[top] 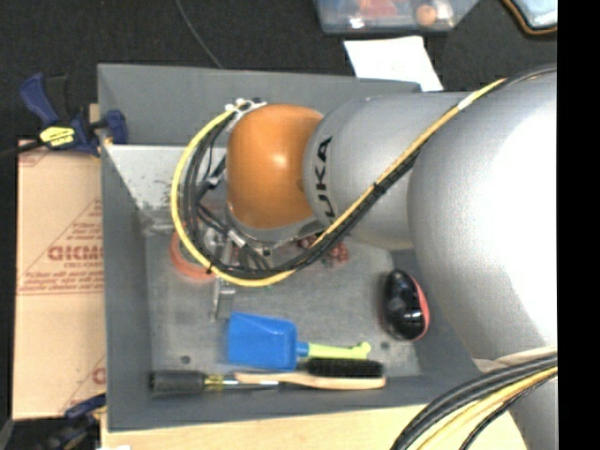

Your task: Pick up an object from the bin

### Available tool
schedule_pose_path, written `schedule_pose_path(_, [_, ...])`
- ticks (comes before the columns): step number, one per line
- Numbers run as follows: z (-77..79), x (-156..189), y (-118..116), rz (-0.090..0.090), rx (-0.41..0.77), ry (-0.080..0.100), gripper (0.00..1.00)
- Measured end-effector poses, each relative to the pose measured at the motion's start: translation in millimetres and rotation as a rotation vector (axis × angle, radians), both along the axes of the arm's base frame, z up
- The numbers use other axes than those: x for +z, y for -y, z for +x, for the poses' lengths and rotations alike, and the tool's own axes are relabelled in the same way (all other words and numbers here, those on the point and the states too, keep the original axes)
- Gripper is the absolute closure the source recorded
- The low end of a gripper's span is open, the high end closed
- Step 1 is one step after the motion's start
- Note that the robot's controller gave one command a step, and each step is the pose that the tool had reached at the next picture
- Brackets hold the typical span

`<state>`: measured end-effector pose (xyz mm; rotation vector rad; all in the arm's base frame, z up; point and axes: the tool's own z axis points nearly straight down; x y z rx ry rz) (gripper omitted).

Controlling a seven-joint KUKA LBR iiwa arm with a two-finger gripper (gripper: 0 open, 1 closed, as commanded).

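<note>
— Did you pick something yet?
— Not yet. My gripper [223,287] hangs below my round orange wrist, on the bin's [127,312] left side. Open or shut? I can't tell.

A blue blocky plastic thing [258,339] with a yellow-green handle is seen lying flat near the lower wall of the bin [127,345]. Just below it, a black-bristled brush [328,371] and a black-handled screwdriver [183,381] are laid along that wall. An orange-red thing [186,256] is partly hidden at the left, and a black-and-red rounded thing [405,306] is set well apart at the right.
</note>
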<state>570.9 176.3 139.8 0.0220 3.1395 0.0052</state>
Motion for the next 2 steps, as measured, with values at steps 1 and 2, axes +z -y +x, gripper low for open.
schedule_pose_path(1, [0.0, 0, 0, 0.0, 0.0, 0.0, 0.0])
schedule_pose_path(2, [8.3, -35, 36, -0.002, 0.057, 0.001, 0.0])
